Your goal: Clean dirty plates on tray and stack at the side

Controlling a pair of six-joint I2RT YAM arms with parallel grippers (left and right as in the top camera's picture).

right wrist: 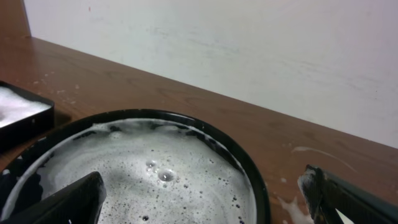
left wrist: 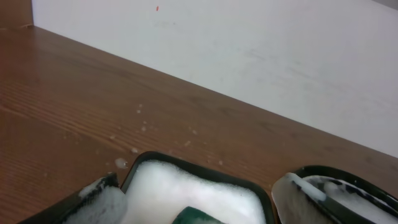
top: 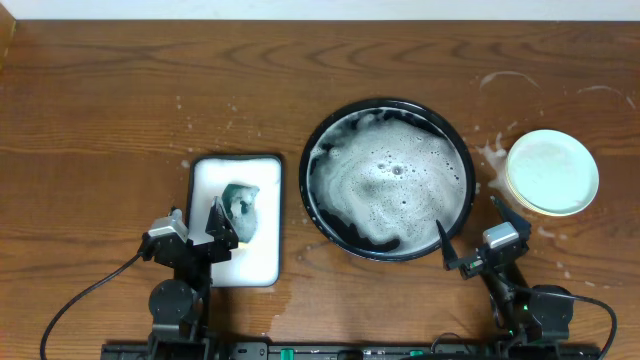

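A brown wooden table (top: 100, 100) carries the round black tray (top: 395, 252) at its centre. The tray lies flat and is filled with grey-white suds, and no plate shows in it. Being round, it has no long axis.

To its left, a black tray (top: 260, 250) lies with its long side running from the robot toward the far wall, and it is heaped with foam.

The stack of plates (top: 552, 172) rests flat and face up on a soap-marked patch (top: 492, 155) at the table's right, well clear of the round tray. The top plate is pale mint-green, with a yellowish edge showing under it.

The right gripper (top: 472, 232) hangs over the round tray's near right rim, jaws spread wide and holding nothing. The left gripper (top: 195, 228) is over the left tray, its foam-coated fingers (left wrist: 96, 202) wide apart. A green sponge (top: 241, 203) lies in the foam just beside one finger.
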